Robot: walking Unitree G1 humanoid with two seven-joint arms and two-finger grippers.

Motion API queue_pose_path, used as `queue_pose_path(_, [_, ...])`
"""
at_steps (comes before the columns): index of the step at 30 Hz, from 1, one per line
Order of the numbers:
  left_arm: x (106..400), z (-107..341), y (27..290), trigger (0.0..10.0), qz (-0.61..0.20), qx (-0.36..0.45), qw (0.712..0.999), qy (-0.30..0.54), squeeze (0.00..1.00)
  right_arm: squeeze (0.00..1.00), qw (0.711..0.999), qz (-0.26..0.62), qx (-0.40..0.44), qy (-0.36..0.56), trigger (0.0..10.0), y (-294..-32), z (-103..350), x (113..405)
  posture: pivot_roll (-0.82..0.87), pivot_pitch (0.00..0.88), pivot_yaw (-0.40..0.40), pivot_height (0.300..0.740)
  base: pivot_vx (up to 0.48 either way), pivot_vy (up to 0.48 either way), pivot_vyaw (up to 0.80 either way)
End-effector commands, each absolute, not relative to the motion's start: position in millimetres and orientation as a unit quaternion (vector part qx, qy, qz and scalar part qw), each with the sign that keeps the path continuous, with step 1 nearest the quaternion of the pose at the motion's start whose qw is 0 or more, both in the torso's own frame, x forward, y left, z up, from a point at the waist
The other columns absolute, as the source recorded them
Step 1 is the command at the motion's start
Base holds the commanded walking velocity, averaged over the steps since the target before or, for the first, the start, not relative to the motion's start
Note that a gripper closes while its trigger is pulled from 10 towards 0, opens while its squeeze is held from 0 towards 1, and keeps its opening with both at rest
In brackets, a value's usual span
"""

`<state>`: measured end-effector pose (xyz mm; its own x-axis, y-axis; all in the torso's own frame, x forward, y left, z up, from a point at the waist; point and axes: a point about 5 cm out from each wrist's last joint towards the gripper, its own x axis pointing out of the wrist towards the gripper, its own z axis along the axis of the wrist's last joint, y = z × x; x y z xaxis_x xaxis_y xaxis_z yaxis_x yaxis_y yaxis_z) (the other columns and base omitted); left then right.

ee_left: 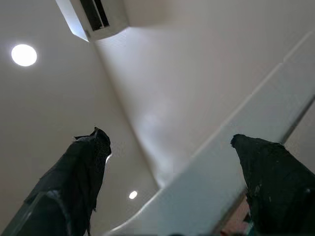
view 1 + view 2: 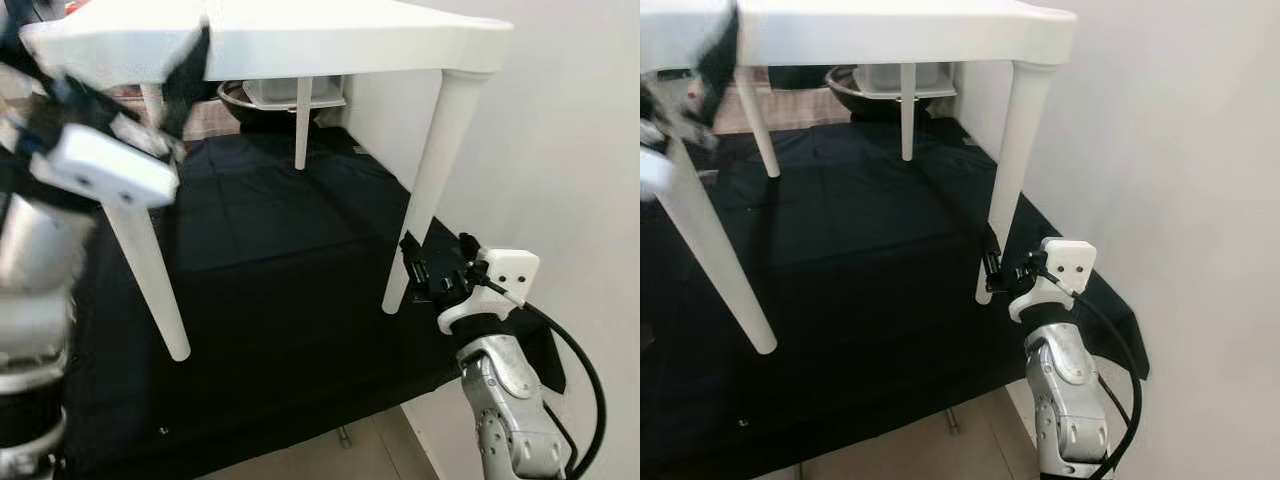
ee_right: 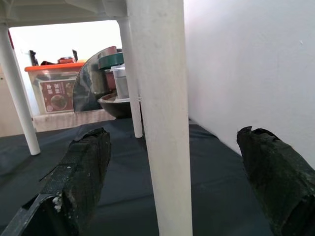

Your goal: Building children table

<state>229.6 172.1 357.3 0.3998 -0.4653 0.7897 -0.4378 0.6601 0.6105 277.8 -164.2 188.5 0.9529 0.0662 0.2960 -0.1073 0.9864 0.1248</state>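
The white children's table (image 2: 330, 40) stands upright on its legs on a black cloth (image 2: 280, 260). My right gripper (image 2: 995, 262) is low at the table's front right leg (image 2: 425, 180), near the foot. In the right wrist view that leg (image 3: 162, 123) stands between the two spread fingers (image 3: 78, 172), so the gripper is open. My left gripper (image 2: 120, 80) is raised at the table top's front left edge and looks blurred. In the left wrist view its fingers (image 1: 83, 167) are wide apart with the white table edge (image 1: 236, 123) between them.
A metal bowl (image 2: 270, 105) with a white container sits behind the table. An orange-lidded storage box (image 3: 54, 83) stands further back. A white wall (image 2: 560, 130) runs close along the right. The cloth ends at bare floor (image 2: 330, 450) in front.
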Motion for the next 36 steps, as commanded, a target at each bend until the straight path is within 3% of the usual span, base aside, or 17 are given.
queue_pose_path(1, [229, 346, 167, 10.0, -0.019, 0.392, 0.745, -0.539, 0.0, 0.0, 0.985, 0.029, 0.061, -0.157, 10.0, -167, 190, 274, 0.06, 0.0, -0.082, 0.74, 0.0, 0.0, 0.0])
queue_pose_path(2, [229, 346, 167, 10.0, -0.019, 0.392, 0.745, -0.539, 0.0, 0.0, 0.985, 0.029, 0.061, -0.157, 10.0, -167, 190, 274, 0.06, 0.0, -0.082, 0.74, 0.0, 0.0, 0.0])
queue_pose_path(4, [235, 315, 163, 10.0, -0.06, 0.36, 0.797, -0.482, 0.0, 0.0, 0.986, 0.018, 0.052, -0.156, 10.0, -169, 189, 273, 0.05, 0.0, -0.083, 0.74, 0.0, 0.0, 0.0])
queue_pose_path(6, [235, 315, 163, 10.0, -0.06, 0.36, 0.797, -0.482, 0.0, 0.0, 0.986, 0.018, 0.052, -0.156, 10.0, -169, 189, 273, 0.05, 0.0, -0.083, 0.74, 0.0, 0.0, 0.0])
queue_pose_path(8, [236, 296, 159, 10.0, -0.083, 0.341, 0.822, -0.449, 0.0, 0.0, 0.987, 0.016, 0.046, -0.155, 10.0, -170, 188, 273, 0.06, 0.0, -0.088, 0.74, 0.0, 0.0, 0.0])
queue_pose_path(11, [236, 291, 158, 10.0, -0.084, 0.328, 0.831, -0.441, 0.0, 0.0, 0.987, 0.015, 0.042, -0.154, 10.0, -171, 188, 274, 0.06, 0.0, -0.088, 0.74, 0.0, 0.0, 0.0])
queue_pose_path(12, [235, 284, 157, 10.0, -0.076, 0.302, 0.851, -0.423, 0.0, 0.0, 0.987, 0.014, 0.035, -0.154, 10.0, -171, 188, 275, 0.06, 0.0, -0.086, 0.74, 0.0, 0.0, 0.0])
queue_pose_path(15, [234, 278, 157, 10.0, -0.067, 0.286, 0.864, -0.409, 0.0, 0.0, 0.988, 0.01, 0.028, -0.151, 10.0, -172, 187, 275, 0.06, 0.0, -0.086, 0.74, 0.0, 0.0, 0.0])
queue_pose_path(17, [233, 268, 161, 10.0, -0.035, 0.255, 0.889, -0.378, 0.0, 0.0, 0.989, -0.004, 0.02, -0.146, 10.0, -175, 184, 275, 0.06, 0.0, -0.086, 0.74, 0.0, 0.0, 0.0])
queue_pose_path(19, [233, 268, 161, 10.0, -0.035, 0.255, 0.889, -0.378, 0.0, 0.0, 0.989, -0.004, 0.02, -0.146, 10.0, -175, 184, 275, 0.06, 0.0, -0.086, 0.74, 0.0, 0.0, 0.0])
queue_pose_path(21, [238, 239, 178, 10.0, 0.014, 0.202, 0.935, -0.292, 0.0, 0.0, 0.99, 0.012, 0.009, -0.139, 10.0, -172, 181, 273, 0.06, 0.0, -0.082, 0.74, 0.0, 0.0, 0.0])
queue_pose_path(23, [239, 209, 190, 10.0, 0.044, 0.161, 0.962, -0.215, 0.0, 0.0, 0.992, 0.049, 0.001, -0.119, 10.0, -163, 174, 272, 0.06, 0.0, -0.085, 0.74, 0.0, 0.0, 0.0])
queue_pose_path(36, [234, 187, 171, 10.0, -0.017, 0.134, 0.978, -0.159, 0.0, 0.0, 0.993, 0.074, -0.026, -0.091, 10.0, -155, 164, 273, 0.06, 0.0, -0.09, 0.74, 0.0, 0.0, 0.0])
